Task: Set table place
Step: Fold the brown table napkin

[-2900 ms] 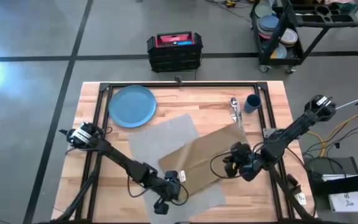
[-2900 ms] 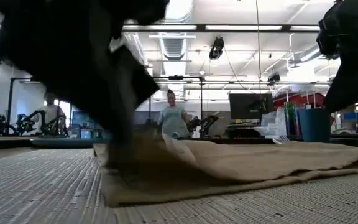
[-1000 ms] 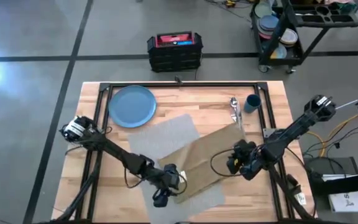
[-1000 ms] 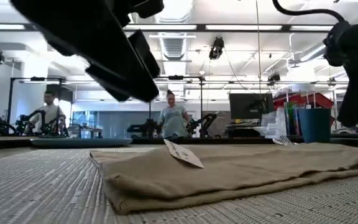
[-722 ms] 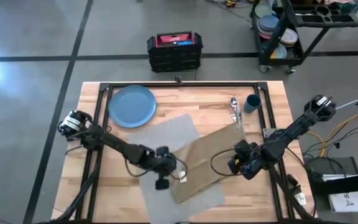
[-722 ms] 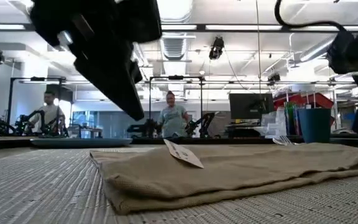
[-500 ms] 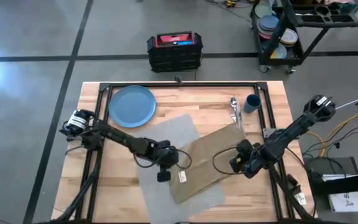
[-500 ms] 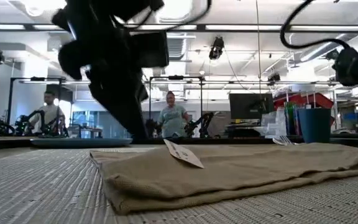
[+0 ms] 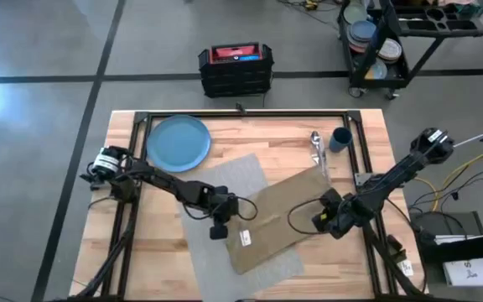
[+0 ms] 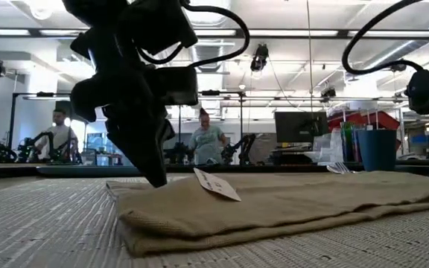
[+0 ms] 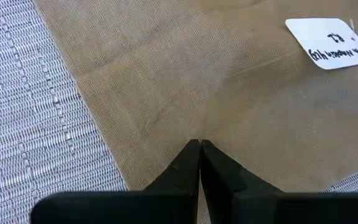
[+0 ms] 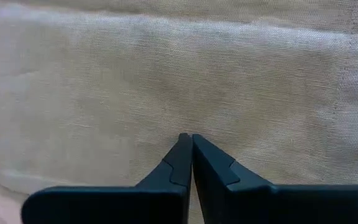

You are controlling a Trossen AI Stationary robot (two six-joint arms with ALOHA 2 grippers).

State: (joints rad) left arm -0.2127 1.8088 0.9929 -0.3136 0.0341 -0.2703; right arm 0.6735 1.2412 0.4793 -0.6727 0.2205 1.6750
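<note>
Blue plate (image 9: 179,143) at far left, clear of grey placemat (image 9: 216,186). Left gripper (image 11: 199,144), fingers pressed together, tips at tan napkin's (image 9: 285,211) left edge over the mat. Right gripper (image 12: 186,138) likewise closed, empty, over the napkin's right part; cup (image 9: 340,139) far right.

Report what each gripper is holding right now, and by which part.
Nothing is held. The left gripper and the right gripper are both shut with nothing between the fingers, each poised over the tan napkin, which lies flat on the grey placemat.
</note>
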